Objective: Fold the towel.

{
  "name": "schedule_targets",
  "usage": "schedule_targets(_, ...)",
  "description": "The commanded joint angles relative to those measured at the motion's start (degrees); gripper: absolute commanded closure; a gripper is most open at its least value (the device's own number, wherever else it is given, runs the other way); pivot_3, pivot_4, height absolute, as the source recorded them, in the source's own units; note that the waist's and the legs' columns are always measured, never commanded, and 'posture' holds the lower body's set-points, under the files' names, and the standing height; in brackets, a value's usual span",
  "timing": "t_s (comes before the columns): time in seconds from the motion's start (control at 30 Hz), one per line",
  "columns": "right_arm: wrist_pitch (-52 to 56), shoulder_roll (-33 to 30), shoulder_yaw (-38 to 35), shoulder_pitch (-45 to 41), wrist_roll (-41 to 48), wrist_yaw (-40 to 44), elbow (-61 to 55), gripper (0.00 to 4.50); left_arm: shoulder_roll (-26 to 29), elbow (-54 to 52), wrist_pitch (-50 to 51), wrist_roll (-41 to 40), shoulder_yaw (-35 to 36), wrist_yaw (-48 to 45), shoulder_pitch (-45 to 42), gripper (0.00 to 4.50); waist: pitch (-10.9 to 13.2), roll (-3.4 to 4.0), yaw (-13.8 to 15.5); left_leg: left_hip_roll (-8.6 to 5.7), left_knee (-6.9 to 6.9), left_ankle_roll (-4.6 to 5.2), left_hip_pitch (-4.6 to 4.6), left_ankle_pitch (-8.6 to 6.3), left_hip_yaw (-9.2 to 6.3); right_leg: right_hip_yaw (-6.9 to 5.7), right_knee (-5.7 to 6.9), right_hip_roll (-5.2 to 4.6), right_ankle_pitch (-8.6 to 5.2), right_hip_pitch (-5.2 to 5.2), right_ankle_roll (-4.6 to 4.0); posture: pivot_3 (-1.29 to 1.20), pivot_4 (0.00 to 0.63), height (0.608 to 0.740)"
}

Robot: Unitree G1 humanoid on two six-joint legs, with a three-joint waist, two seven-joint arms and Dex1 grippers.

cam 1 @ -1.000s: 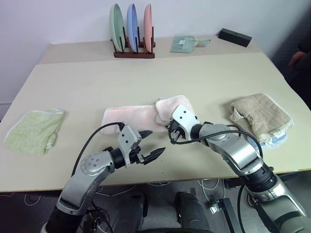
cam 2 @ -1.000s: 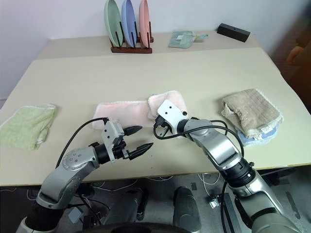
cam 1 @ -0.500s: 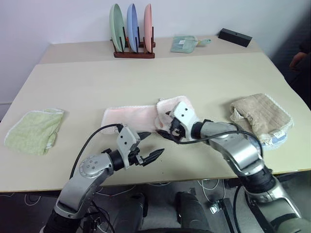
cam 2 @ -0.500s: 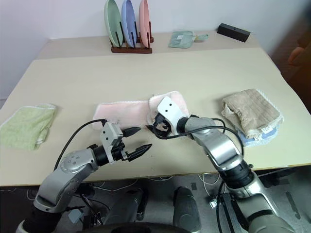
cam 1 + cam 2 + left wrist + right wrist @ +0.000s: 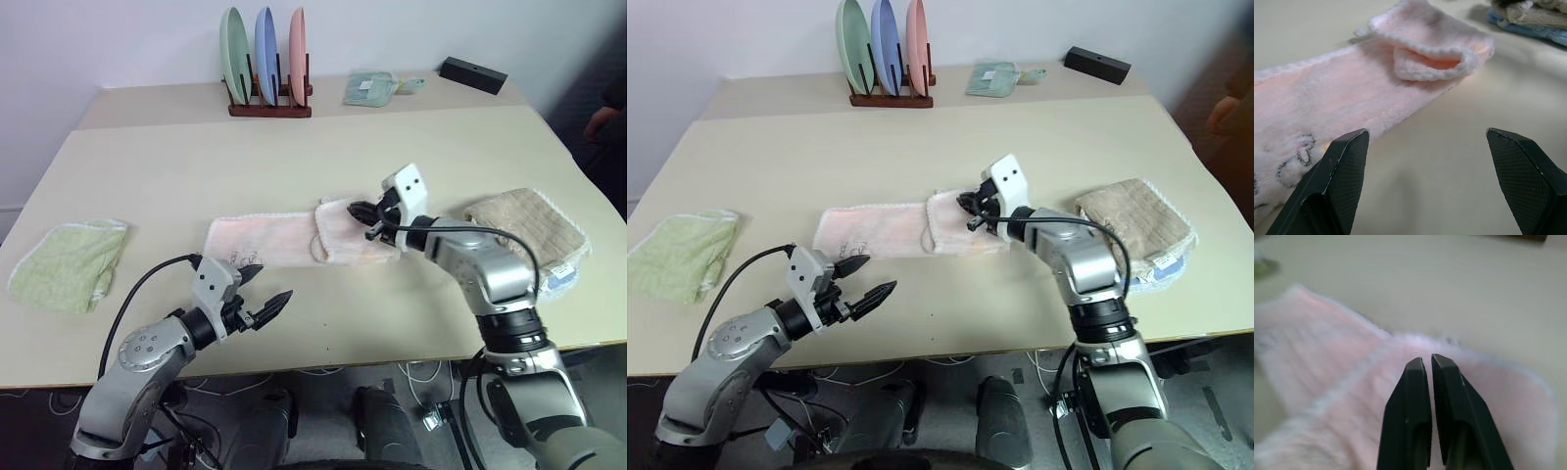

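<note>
i see the towel [image 5: 294, 239] lying near the middle of the surface [image 5: 294, 157], stretched out as a long pink strip with its right end folded back over itself, so a doubled flap sits on that side. the small dark embroidered mark shows near the left end, on the edge nearest me.

my right gripper [image 5: 364, 213] hovers at the far right corner of that folded flap — its jaws are clenched together with nothing between them, and in the right wrist view the two black fingers [image 5: 1415, 406] sit almost touching, pointed down at the pink cloth. whether the tips actually rest on the pile or hang just above it, i can't quite tell from here.

my left gripper [image 5: 265, 294] is on the near side of the towel's left end, close to the surface and apart from the cloth. its jaws are released and spread wide, gripping nothing; the left wrist view looks between them along the strip towards the folded flap.

further out, a light green towel [image 5: 69, 262] lies at the left edge of the surface, and a beige towel [image 5: 524, 233] sits bunched at the right, over something blue. at the back stands a plate rack [image 5: 266, 70] with three upright plates, a small pale green dustpan [image 5: 372, 88] and a black box [image 5: 473, 74] to its right.
</note>
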Motion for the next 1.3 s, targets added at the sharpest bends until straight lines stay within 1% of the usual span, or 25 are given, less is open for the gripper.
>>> schedule_targets(0.03, -6.94, 0.7, 5.18, 1.12, -5.35, 2.05, 4.01, 4.45, -1.01, -2.95, -0.14, -0.67, 1.01, 1.93, 1.54, 0.59, 0.0, 0.0, -0.08, 0.0, 0.0, 0.0, 0.0, 0.0, 0.01, 0.0, 0.01, 0.0, 0.0, 0.0, 0.0, 0.0, 0.15, 0.735)
schedule_targets(0.17, -11.06, 0.3, 8.78, 2.86, -9.87, 3.14, 6.2, 4.45, -2.34, -3.83, -0.48, -0.76, 1.66, 3.9, 3.28, 0.59, -0.04, -0.02, -0.16, 0.02, -0.01, 0.0, 0.04, 0.0, 0.0, 0.01, 0.02, 0.01, 0.0, 0.01, 0.0, 0.0, 0.15, 0.735)
schedule_targets(0.23, -12.58, 0.85, 6.95, 2.66, -9.71, 2.51, 6.08, 4.45, -3.7, -4.28, 0.24, -1.45, 2.61, 5.81, 4.32, 0.59, -0.04, -0.02, -0.17, 0.03, 0.0, -0.01, 0.05, 0.0, -0.01, 0.0, 0.03, 0.03, 0.0, 0.02, 0.0, 0.0, 0.15, 0.735)
schedule_targets(0.37, -13.29, 1.21, 1.08, 0.07, -6.0, 3.19, 3.07, 4.45, -6.11, -5.57, 2.77, -3.52, 4.8, 9.62, 6.93, 0.59, -0.03, -0.02, -0.12, 0.04, 0.0, -0.01, 0.06, 0.0, -0.01, 0.01, 0.03, 0.03, 0.0, 0.02, 0.0, 0.0, 0.15, 0.735)
schedule_targets(0.4, -13.58, 0.64, 0.05, -0.72, -5.19, 4.1, 1.96, 3.92, -7.14, -5.92, 3.87, -4.85, 5.73, 10.92, 7.65, 0.34, -0.02, -0.01, -0.08, 0.04, 0.0, -0.01, 0.05, 0.0, -0.01, 0.01, 0.03, 0.03, 0.0, 0.02, 0.0, 0.0, 0.15, 0.735)
schedule_targets(0.43, -13.99, -0.58, -0.92, -1.81, -4.13, 5.96, -0.08, 3.6, -9.16, -6.06, 5.48, -7.15, 7.6, 13.52, 8.18, 0.04, 0.0, -0.01, -0.06, 0.03, 0.01, -0.01, 0.04, -0.01, -0.01, 0.01, 0.02, 0.02, 0.0, 0.02, 0.0, 0.0, 0.15, 0.735)
schedule_targets(0.47, -14.18, -1.37, -1.53, -2.5, -3.46, 7.3, -1.5, 3.16, -10.55, -6.22, 6.71, -8.77, 8.98, 15.35, 8.45, 0.0, 0.02, 0.01, -0.03, 0.02, 0.02, -0.01, 0.01, -0.01, -0.01, 0.01, 0.01, 0.02, 0.0, 0.01, 0.0, 0.0, 0.15, 0.735)
schedule_targets(0.57, -13.16, -3.57, -1.79, -3.35, -1.57, 11.38, -6.34, 1.56, -13.88, -5.86, 11.75, -12.85, 11.99, 21.07, 7.34, 0.0, 0.01, -0.02, 0.04, 0.03, 0.02, -0.01, 0.0, -0.01, -0.05, -0.01, 0.01, 0.03, -0.01, 0.01, 0.01, 0.0, 0.15, 0.735)
schedule_targets(0.63, -12.7, -4.35, -1.18, -3.1, -0.97, 13.13, -9.49, 0.56, -17.93, -3.8, 15.73, -18.01, 15.01, 27.61, 4.12, 0.0, -0.01, -0.04, 0.2, 0.05, 0.02, -0.01, 0.02, -0.01, -0.07, -0.02, 0.02, 0.04, -0.01, 0.03, 0.01, 0.0, 0.15, 0.735)
schedule_targets(0.7, -12.68, -4.54, -0.33, -2.45, -1.03, 14.21, -12.04, 0.56, -21.56, -1.41, 18.79, -22.05, 18.05, 34.14, 0.06, 0.0, -0.03, -0.09, 0.36, 0.04, 0.07, -0.01, 0.01, -0.01, -0.09, -0.05, 0.02, 0.04, -0.01, 0.08, 0.02, 0.0, 0.15, 0.735)
schedule_targets(0.83, -12.28, -4.08, 0.57, -1.34, -1.07, 14.36, -14.16, 0.56, -26.09, 3.43, 21.99, -28.65, 22.72, 43.92, -6.66, 0.0, -0.02, -0.12, 0.4, 0.01, 0.09, -0.01, 0.01, -0.01, -0.08, -0.05, 0.01, 0.02, -0.01, 0.09, 0.03, 0.0, 0.15, 0.735)
schedule_targets(0.97, -13.13, -3.16, 2.07, 0.03, -2.28, 13.42, -14.98, 0.56, -29.77, 11.81, 22.03, -32.19, 26.19, 53.19, -14.89, 0.0, -0.05, -0.12, 1.33, 0.01, 0.12, -0.06, 0.05, 0.02, -0.09, -0.05, 0.04, 0.04, 0.0, 0.11, 0.02, 0.0, 0.15, 0.735)
schedule_targets(1.07, -13.23, -3.08, 2.61, 0.5, -2.75, 12.96, -15.68, 0.52, -29.96, 14.95, 21.42, -32.37, 26.48, 55.69, -18.09, 0.78, -0.06, -0.11, 1.43, -0.01, 0.14, -0.07, 0.07, 0.03, -0.06, -0.04, 0.05, 0.02, 0.0, 0.15, 0.02, 0.0, 0.15, 0.735)
schedule_targets(1.1, -13.12, -3.05, 2.68, 0.65, -2.82, 12.82, -16.01, 0.52, -30.1, 15.38, 21.01, -32.88, 26.51, 56.05, -18.72, 1.22, -0.06, -0.12, 1.46, -0.01, 0.14, -0.07, 0.07, 0.03, -0.06, -0.04, 0.05, 0.02, 0.0, 0.15, 0.02, 0.0, 0.15, 0.735)
schedule_targets(1.2, -12.63, -3.06, 2.62, 1.03, -2.85, 12.41, -16.92, 0.52, -29.81, 16.04, 20.26, -33.49, 26.33, 56.53, -19.69, 2.81, -0.06, -0.12, 1.47, -0.02, 0.14, -0.07, 0.07, 0.03, -0.07, -0.04, 0.04, 0.02, 0.0, 0.15, 0.02, 0.0, 0.15, 0.735)
schedule_targets(1.23, -12.51, -3.08, 2.58, 1.12, -2.84, 12.3, -17.09, 0.52, -29.63, 16.17, 20.04, -33.41, 26.18, 56.47, -19.8, 3.21, -0.06, -0.12, 1.48, -0.02, 0.14, -0.08, 0.07, 0.03, -0.07, -0.04, 0.04, 0.02, 0.0, 0.15, 0.02, 0.0, 0.15, 0.735)
schedule_targets(1.27, -12.4, -3.12, 2.56, 1.27, -2.83, 12.19, -17.34, 0.52, -29.43, 16.23, 19.65, -33.32, 26.07, 56.28, -19.87, 3.74, -0.06, -0.13, 1.47, -0.02, 0.14, -0.08, 0.06, 0.03, -0.08, -0.04, 0.04, 0.02, 0.0, 0.15, 0.02, 0.0, 0.15, 0.735)
schedule_targets(1.3, -12.28, -3.21, 2.57, 1.51, -2.85, 12.07, -17.7, 0.52, -29.29, 16.04, 18.66, -33.42, 26.28, 55.88, -20.14, 4.18, -0.05, -0.13, 1.47, -0.02, 0.14, -0.08, 0.06, 0.03, -0.08, -0.04, 0.04, 0.02, 0.0, 0.15, 0.02, 0.0, 0.15, 0.735)
